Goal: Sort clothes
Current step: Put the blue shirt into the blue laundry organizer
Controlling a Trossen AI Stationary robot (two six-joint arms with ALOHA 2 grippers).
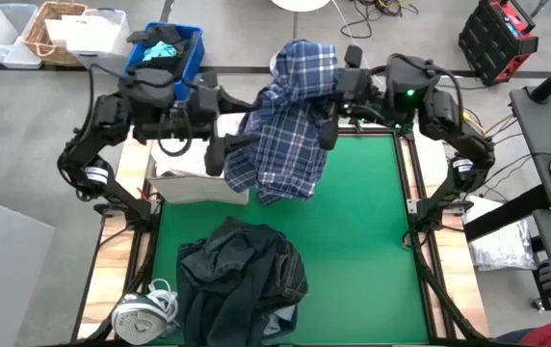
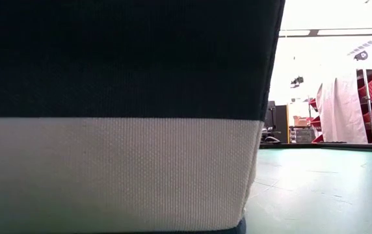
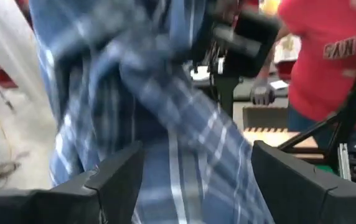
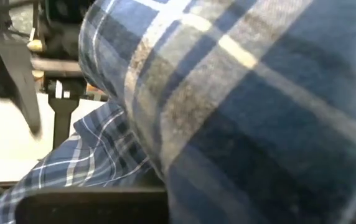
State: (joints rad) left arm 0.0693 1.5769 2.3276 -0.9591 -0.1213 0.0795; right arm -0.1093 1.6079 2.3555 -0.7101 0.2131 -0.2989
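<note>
Plaid shirt point(image 1: 287, 120) hangs in the air over the far edge of the green mat point(image 1: 362, 241), bunched high at its far end and draping down toward the mat.

Right gripper point(image 1: 331, 114) at the shirt's right side, up near the bunched top. Its wrist view is filled with plaid cloth point(image 4: 240, 112) pressed close to the lens; fingers mostly hidden, so whether they pinch the shirt cannot be told.

Left gripper point(image 1: 220, 146) at the shirt's left lower edge. In its wrist view the two dark fingers point(image 3: 119, 177) stand spread, plaid fabric point(image 3: 165, 137) hanging between and just beyond them; no clear contact visible.

Dark navy pile point(image 1: 242, 275) lies on the mat's near-left part, well apart from the shirt. White garment point(image 1: 194, 178) sits in a white box on the mat's far-left corner, beside the left gripper.

Person in a red top point(image 3: 327, 56) stands beyond the mat's near-right corner.
</note>
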